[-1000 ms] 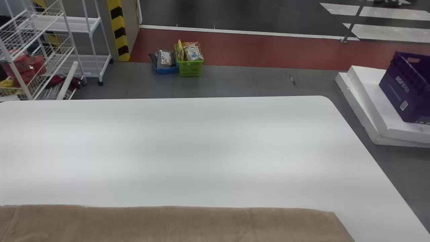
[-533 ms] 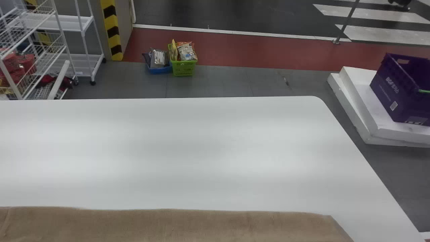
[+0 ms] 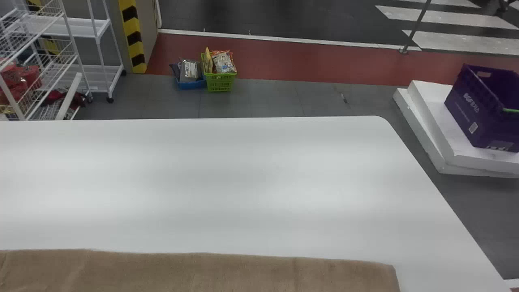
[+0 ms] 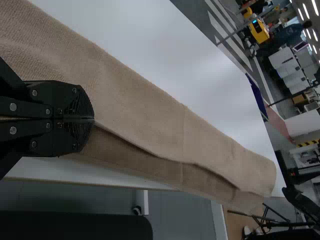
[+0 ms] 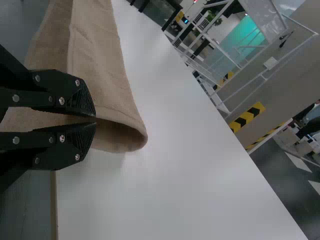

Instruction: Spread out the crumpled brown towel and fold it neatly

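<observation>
The white table [image 3: 243,182] is the landmark. Beyond its far left, a white wire rack [image 3: 69,97] contains red bags [image 3: 16,83]. The brown towel [image 3: 202,271] lies lengthwise along the table's near side; the head view shows its far edge. The left wrist view adds an upper layer over a lower one; the right wrist view adds an open loop at the right end. Beyond the table's right side, white slabs [image 3: 429,117] support a purple crate [image 3: 470,109]. At the table's near side, the left gripper [image 4: 94,119] is pressed together on the towel's upper layer; the right gripper [image 5: 95,119] pinches the towel at its right end. On the floor beyond the table's far edge, a green basket [image 3: 219,83] contains snack packets [image 3: 224,63]; the adjacent blue basket [image 3: 190,85] contains grey packets [image 3: 189,69].
</observation>
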Robot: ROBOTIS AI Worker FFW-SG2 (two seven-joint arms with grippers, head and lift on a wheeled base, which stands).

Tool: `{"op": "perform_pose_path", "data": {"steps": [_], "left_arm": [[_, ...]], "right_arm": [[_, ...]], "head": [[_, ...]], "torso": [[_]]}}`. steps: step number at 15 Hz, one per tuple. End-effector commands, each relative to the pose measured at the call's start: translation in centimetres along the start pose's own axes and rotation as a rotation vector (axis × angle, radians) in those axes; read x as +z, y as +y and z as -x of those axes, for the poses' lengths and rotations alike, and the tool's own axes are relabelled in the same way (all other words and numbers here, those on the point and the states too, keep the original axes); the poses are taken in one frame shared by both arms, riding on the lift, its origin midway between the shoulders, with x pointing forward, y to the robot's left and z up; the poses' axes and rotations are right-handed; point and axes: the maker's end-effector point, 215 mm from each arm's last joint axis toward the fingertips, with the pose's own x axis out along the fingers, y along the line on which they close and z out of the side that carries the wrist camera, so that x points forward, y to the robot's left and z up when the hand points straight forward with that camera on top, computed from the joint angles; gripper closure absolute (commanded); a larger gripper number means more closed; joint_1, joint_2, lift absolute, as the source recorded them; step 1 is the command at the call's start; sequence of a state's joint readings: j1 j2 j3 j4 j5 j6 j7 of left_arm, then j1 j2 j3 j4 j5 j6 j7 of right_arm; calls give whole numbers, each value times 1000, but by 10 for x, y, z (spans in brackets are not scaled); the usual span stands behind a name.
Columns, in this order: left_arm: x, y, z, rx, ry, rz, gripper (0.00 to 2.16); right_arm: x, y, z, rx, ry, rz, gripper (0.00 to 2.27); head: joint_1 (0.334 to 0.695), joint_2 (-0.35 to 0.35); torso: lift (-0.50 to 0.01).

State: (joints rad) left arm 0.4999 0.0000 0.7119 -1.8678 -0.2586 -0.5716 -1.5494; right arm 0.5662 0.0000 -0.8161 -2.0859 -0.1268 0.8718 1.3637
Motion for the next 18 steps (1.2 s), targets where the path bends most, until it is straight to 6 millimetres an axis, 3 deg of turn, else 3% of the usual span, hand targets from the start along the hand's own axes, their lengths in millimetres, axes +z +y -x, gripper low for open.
{"op": "perform_pose_path", "data": {"steps": [1,2,3,6,9,10,12,13,18], "left_arm": [[1,-2,0,-3,-9,5,751],[1,-1,0,0,-10,5,93],[1,-1,0,3,-11,7,-2],[3,3,3,18,-19,7,46],[3,5,7,29,-18,4,60],[3,6,8,35,-19,7,60],[3,9,11,48,-25,9,60],[3,9,11,50,-28,9,60],[3,11,13,59,-29,11,60]], "right_arm": [[-3,-1,-1,-4,12,20,124],[-2,-1,0,-4,9,40,76],[0,-2,2,-6,5,42,63],[15,9,2,45,-64,6,151],[41,21,-6,94,-120,-19,542],[51,25,-9,111,-137,-9,734],[63,41,-23,160,-149,17,1673],[66,46,-30,178,-146,18,1875],[51,55,-83,195,-31,45,1929]], "head": [[695,-148],[695,-147],[695,-150],[695,-153],[695,-135],[695,-128],[695,-112],[695,-100],[695,17]], "torso": [[-128],[-128],[-128],[-128],[-128],[-128],[-128],[-128],[-128]]}}
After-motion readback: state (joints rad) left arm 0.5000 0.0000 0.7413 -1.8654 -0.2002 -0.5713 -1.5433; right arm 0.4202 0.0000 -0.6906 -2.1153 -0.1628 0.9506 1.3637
